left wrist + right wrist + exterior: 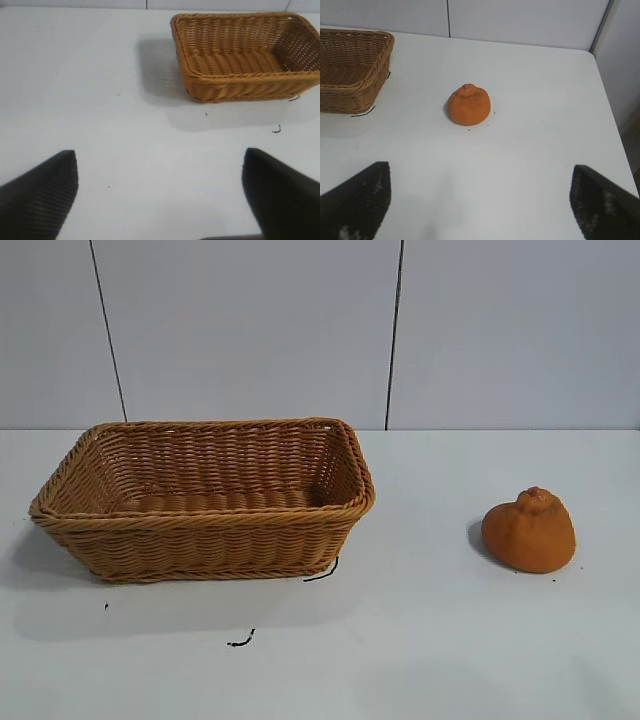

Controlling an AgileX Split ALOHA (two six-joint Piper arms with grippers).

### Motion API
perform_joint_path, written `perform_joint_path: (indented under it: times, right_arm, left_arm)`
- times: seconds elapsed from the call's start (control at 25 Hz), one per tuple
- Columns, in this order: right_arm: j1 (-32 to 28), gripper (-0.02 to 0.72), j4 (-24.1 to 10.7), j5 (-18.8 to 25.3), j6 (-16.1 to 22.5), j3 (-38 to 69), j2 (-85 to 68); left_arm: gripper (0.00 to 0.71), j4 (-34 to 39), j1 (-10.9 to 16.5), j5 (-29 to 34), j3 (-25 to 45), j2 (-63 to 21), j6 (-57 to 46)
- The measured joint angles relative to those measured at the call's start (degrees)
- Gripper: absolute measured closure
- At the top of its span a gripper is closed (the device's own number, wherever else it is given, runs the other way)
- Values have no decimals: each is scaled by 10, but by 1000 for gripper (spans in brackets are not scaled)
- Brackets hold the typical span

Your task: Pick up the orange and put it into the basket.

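Observation:
The orange (529, 531) sits on the white table at the right, knobbed top up; it also shows in the right wrist view (468, 105). The wicker basket (60, 510) stands at the left, empty; it also shows in the left wrist view (250, 77) and the right wrist view (350, 92). My right gripper (480, 192) is open and empty, hovering over bare table well short of the orange. My left gripper (160, 182) is open and empty, over bare table away from the basket. Neither gripper shows in the exterior view.
Small black marks (322, 572) lie on the table by the basket's front corner, another (240, 641) nearer the front. The table's right edge (615, 125) runs past the orange. A grey panelled wall (320, 330) stands behind.

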Motion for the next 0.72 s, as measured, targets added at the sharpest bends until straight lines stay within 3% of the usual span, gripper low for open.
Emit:
perform_joint_path:
  times: [0.36, 0.72]
  right_arm:
    - [0, 8, -2, 3, 0, -13, 38]
    - [0, 8, -7, 2, 20, -161, 391]
  left_arm:
    - [71, 0, 0, 0, 0, 0, 0]
    - [71, 0, 0, 0, 0, 0, 0]
